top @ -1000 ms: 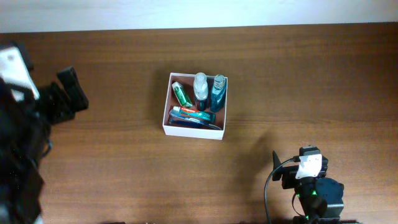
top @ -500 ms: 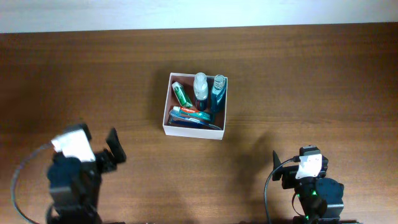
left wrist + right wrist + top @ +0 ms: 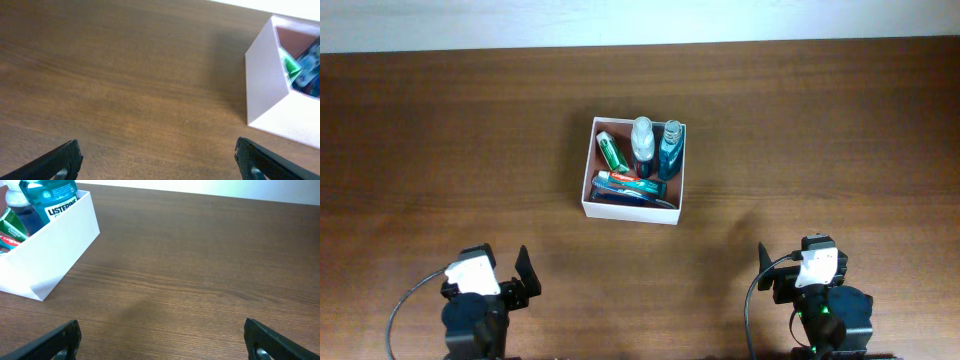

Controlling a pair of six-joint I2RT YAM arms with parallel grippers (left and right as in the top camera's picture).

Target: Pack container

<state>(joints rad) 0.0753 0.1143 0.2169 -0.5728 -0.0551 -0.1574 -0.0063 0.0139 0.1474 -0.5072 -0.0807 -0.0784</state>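
The container (image 3: 632,213) is a square white box in the middle of the table. It holds a green tube (image 3: 611,151), a clear bottle with a white cap (image 3: 642,140), a teal mouthwash bottle (image 3: 670,150) and a toothpaste tube (image 3: 628,184). My left gripper (image 3: 490,278) is open and empty at the front left, well short of the box. My right gripper (image 3: 800,270) is open and empty at the front right. The left wrist view shows wide jaws (image 3: 157,150) and the box's white wall (image 3: 265,85) at the right. The right wrist view shows wide jaws (image 3: 161,329) and the box (image 3: 60,235) at the left.
The brown wooden table (image 3: 820,130) has nothing on it apart from the box. A pale wall edge (image 3: 640,20) runs along the far side. Both arm bases sit at the near edge.
My left arm has swung from the far left side down to the front-left edge, its gripper open and empty. The right arm and the box contents have not moved.
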